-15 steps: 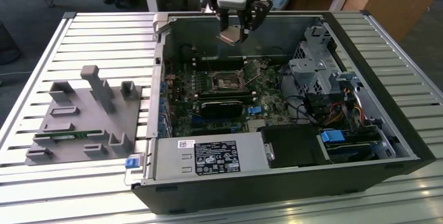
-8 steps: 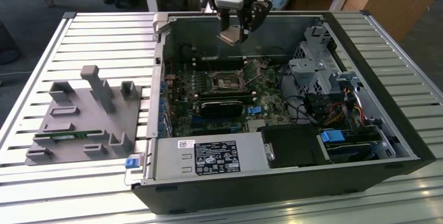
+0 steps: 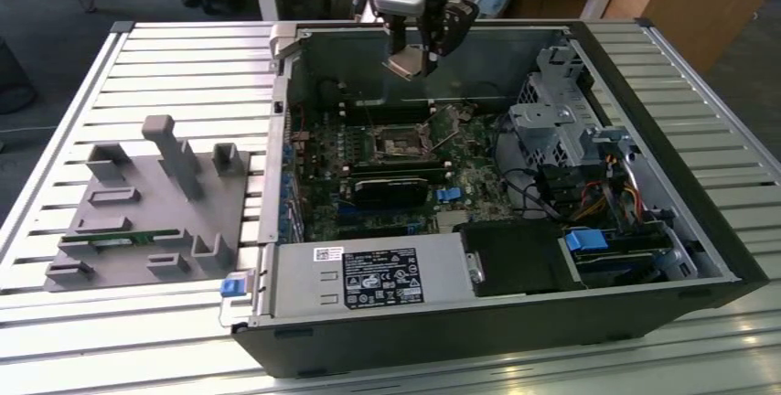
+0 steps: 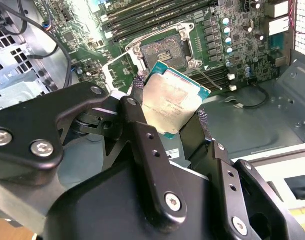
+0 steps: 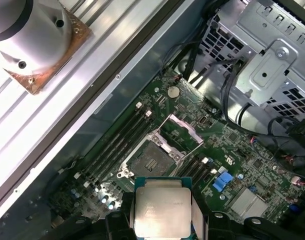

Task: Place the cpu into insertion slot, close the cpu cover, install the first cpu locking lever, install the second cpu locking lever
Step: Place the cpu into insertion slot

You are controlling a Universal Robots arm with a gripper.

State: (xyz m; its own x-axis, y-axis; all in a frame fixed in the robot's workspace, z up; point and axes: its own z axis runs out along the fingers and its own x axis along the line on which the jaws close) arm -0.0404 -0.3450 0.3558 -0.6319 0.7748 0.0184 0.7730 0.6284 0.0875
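Well above the socket [image 3: 400, 144], held the chip [image 4: 175, 102] tilted between jaws closed on its edges, silver face toward both wrist cameras.

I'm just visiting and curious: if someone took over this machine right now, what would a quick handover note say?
The gripper has its fingers shut on the cpu, over the open computer case.
The insertion slot is empty; the cpu cover stands open.
Done: cpu picked up.
Left: the steps after that.
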